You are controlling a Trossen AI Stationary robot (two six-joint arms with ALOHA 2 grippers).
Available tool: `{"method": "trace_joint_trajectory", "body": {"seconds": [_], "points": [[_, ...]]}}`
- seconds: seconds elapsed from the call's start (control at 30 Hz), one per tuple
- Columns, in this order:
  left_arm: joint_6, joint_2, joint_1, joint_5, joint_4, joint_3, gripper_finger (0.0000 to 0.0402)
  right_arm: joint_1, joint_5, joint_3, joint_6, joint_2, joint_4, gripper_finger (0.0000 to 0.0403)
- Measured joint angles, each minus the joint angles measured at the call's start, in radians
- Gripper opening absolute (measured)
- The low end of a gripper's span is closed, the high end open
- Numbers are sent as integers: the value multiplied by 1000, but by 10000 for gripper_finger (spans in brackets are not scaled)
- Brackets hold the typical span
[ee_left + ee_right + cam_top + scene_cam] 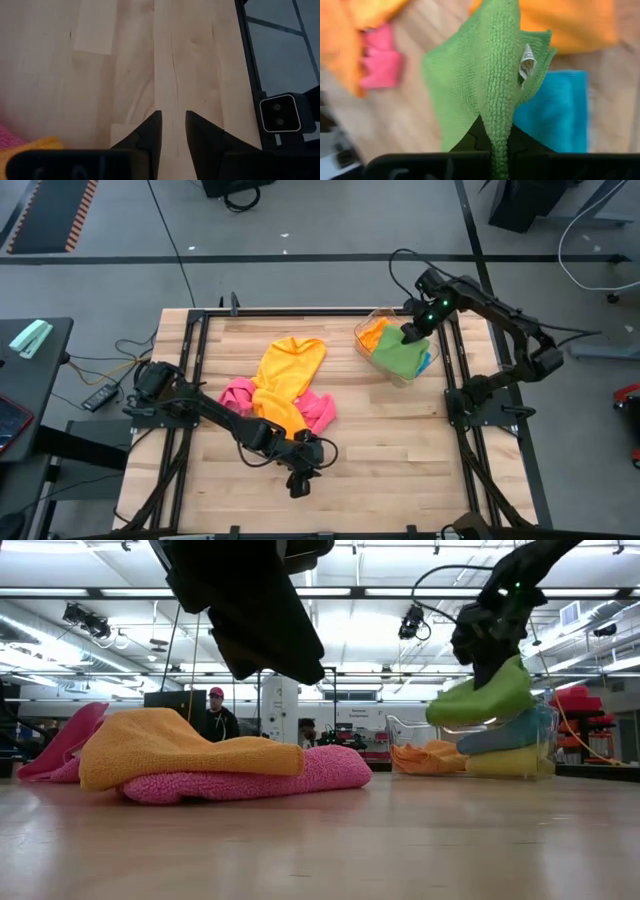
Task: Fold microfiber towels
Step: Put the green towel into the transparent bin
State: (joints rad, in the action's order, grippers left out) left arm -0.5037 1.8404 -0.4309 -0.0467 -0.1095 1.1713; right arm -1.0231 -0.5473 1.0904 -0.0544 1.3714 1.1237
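Currently the green towel (400, 352) hangs above the clear tray (372, 329), pinched in the closed right end effector (412, 333); you should let it go into the tray below. Left end effector (173, 131) hovers empty near the table's front, fingers slightly parted.

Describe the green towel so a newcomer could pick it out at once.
Find the clear plastic tray at the table's far right corner, under the right arm. The green towel hangs over it, pinched in the right gripper. Unlike the orange towel and blue towel in the tray, it is lifted and draping from the fingers.
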Motion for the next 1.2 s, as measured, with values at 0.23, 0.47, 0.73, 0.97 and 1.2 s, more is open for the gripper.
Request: {"method": "trace_joint_trajectory", "body": {"seconds": [0.23, 0.47, 0.73, 0.97, 1.2], "points": [[3, 0, 3, 0, -1, 0, 85, 35, 212, -1, -41, 47, -2, 10], [-1, 0, 3, 0, -1, 0, 78, 126, 415, -2, -80, 77, -2, 55], [-9, -20, 2, 1, -6, 0, 78, 198, 466, -50, -80, 102, 24, 84], [19, -42, 9, 4, -25, 0, 71, 183, 469, 5, -51, 79, 59, 160], [29, -44, 9, 11, -28, 0, 75, 174, 526, 140, -39, 69, 158, 203]]}}
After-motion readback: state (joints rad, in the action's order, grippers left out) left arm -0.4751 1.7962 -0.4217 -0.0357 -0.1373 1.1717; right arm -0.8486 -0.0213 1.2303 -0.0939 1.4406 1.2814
